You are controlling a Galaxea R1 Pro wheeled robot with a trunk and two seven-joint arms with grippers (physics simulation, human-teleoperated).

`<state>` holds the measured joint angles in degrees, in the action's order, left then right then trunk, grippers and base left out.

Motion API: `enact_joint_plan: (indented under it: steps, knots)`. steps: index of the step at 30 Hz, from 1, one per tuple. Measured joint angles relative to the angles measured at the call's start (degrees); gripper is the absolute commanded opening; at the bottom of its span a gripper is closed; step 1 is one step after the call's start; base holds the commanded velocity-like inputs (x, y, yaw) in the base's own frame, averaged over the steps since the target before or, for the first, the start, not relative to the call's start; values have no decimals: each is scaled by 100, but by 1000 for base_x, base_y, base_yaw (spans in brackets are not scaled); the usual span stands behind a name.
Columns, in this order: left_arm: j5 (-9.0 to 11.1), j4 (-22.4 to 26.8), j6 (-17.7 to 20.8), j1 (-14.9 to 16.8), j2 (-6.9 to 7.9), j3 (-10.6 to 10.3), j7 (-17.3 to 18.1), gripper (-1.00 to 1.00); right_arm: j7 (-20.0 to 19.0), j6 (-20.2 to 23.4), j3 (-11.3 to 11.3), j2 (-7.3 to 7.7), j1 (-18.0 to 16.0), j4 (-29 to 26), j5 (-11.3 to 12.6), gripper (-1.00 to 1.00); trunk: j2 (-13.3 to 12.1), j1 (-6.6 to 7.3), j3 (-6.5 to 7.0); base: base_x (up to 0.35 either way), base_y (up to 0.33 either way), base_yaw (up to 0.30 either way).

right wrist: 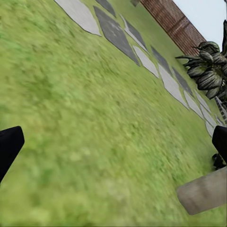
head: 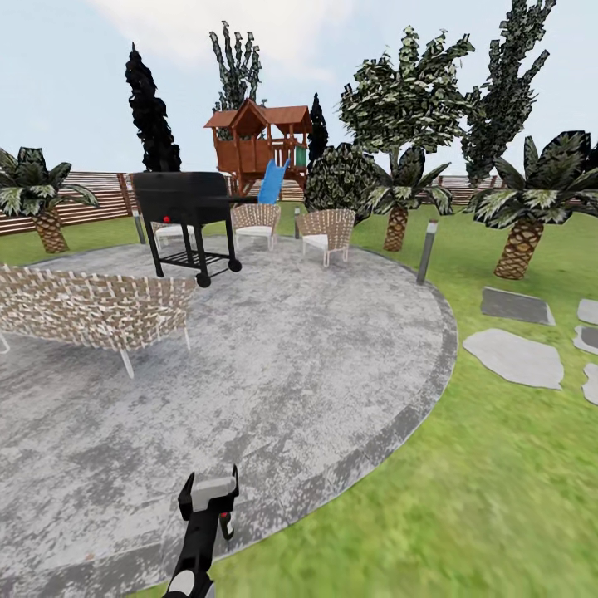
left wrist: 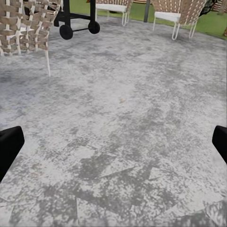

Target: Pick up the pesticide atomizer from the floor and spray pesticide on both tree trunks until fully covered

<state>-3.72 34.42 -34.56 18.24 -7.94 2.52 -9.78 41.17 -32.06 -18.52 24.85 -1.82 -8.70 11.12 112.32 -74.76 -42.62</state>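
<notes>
The left gripper (left wrist: 113, 144) has its two black fingers (left wrist: 9, 146) spread wide at the edges of the left wrist view, with nothing between them but the mottled grey stone patio (left wrist: 118, 109) below. The right gripper (right wrist: 113, 146) is likewise wide apart and empty, over the green lawn (right wrist: 71, 118), near a run of flat grey stepping stones (right wrist: 118, 35) that leads toward a brown slatted fence (right wrist: 177, 21).

In the head view the dark shape with the light grey head at the patio's near edge, just by the grass, is my own arm and gripper; I can't make out the pesticide atomizer there. Farther off stand a woven wicker bench (head: 91, 307), a black wheeled barbecue grill (head: 187, 212) and a tall leafy tree (head: 407, 91).
</notes>
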Motion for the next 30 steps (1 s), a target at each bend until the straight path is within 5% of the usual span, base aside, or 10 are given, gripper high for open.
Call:
enact_joint_plan:
  steps: [30]
  knots:
    - [-17,-130,0,0,-21,-19,23,100,-10,0,0,-9,0,0,7,100,1203,-659,-539,0,0,0]
